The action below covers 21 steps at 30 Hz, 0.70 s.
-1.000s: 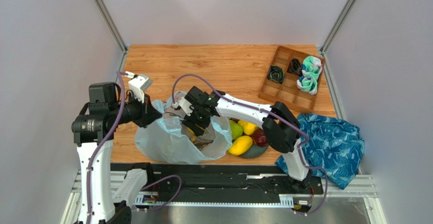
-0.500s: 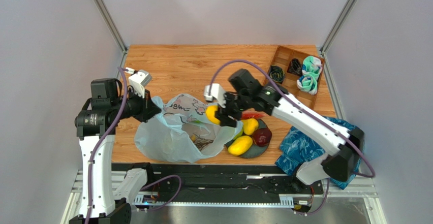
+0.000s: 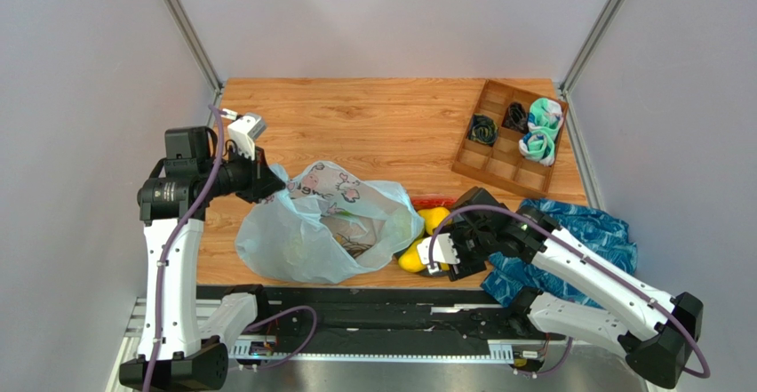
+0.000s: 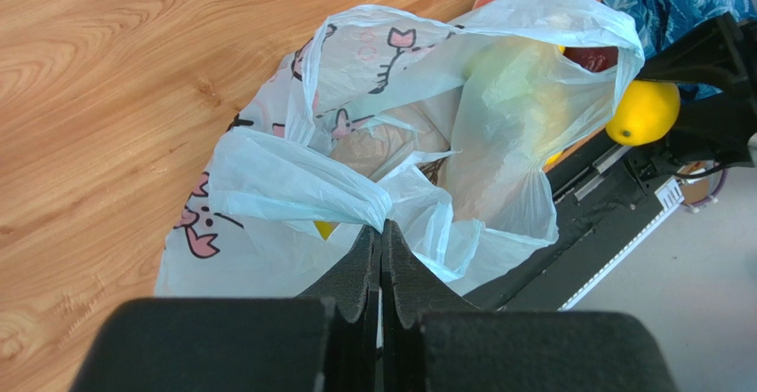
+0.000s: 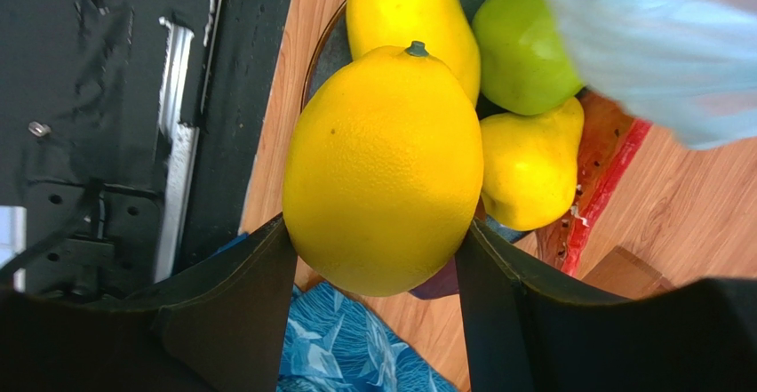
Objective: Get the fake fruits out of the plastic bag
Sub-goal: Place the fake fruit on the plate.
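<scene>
Top external view shows the bag point(image 3: 302, 241) slumped on the table point(image 3: 373, 116) near its front edge, mouth turned towards the right, cartoon print on its upper side. The left gripper point(image 3: 269, 185) has its jaws pressed fully together on a gathered bit of the bag's rim at the far left corner and holds that corner up off the wood; from the left wrist the fingers point(image 4: 366, 263) meet with the plastic bunched right at their tips. Something yellow shows through the plastic just beside that pinch, and a dark twiggy shape deeper inside may be grapes, though the film blurs it too much to be sure. The right gripper point(image 5: 375, 232) sits low by the front edge, just right of the bag's mouth, jaws spread fairly wide and clamped on either side of a lemon point(image 5: 382, 143), which is outside the bag. Beyond the lemon lies a dark plate point(image 5: 324, 54) with a mango point(image 5: 409, 10), a green pear point(image 5: 524, 50) and a smaller yellow pear-shaped fruit point(image 5: 529, 165) packed together on it, and a red slice point(image 5: 609, 156) at its far side. The bag's edge overhangs the pear. A blue cloth point(image 3: 586, 241) lies crumpled at the right, just beside the plate, under the right arm. At the far right corner stands a wooden tray point(image 3: 498, 174) holding rolled socks point(image 3: 540, 134), well apart from the bag.
</scene>
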Motion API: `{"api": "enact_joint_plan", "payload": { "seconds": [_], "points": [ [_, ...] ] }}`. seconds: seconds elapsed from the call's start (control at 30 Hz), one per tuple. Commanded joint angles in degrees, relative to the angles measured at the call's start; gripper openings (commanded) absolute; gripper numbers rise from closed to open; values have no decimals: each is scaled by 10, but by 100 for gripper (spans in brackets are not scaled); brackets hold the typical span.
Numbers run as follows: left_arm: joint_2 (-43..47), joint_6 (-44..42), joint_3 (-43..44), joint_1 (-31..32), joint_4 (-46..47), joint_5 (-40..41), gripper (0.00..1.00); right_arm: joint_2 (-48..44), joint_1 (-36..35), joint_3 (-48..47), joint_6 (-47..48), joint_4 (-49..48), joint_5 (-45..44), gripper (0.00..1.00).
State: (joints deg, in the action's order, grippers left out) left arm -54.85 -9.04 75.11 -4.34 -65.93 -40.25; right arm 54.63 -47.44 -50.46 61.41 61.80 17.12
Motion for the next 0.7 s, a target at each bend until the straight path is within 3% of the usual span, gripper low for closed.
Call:
{"api": "enact_joint_plan", "payload": {
  "seconds": [0.0,0.43,0.67],
  "points": [
    [-1,12,22,-4,24,-9,0,-22,-1,40,83,-45,-21,46],
    [15,9,32,-4,5,10,0,2,-24,111,136,-133,-35,52],
    [18,8,28,-12,5,12,0,-8,-26,145,159,-150,-60,63]
  ]
}}
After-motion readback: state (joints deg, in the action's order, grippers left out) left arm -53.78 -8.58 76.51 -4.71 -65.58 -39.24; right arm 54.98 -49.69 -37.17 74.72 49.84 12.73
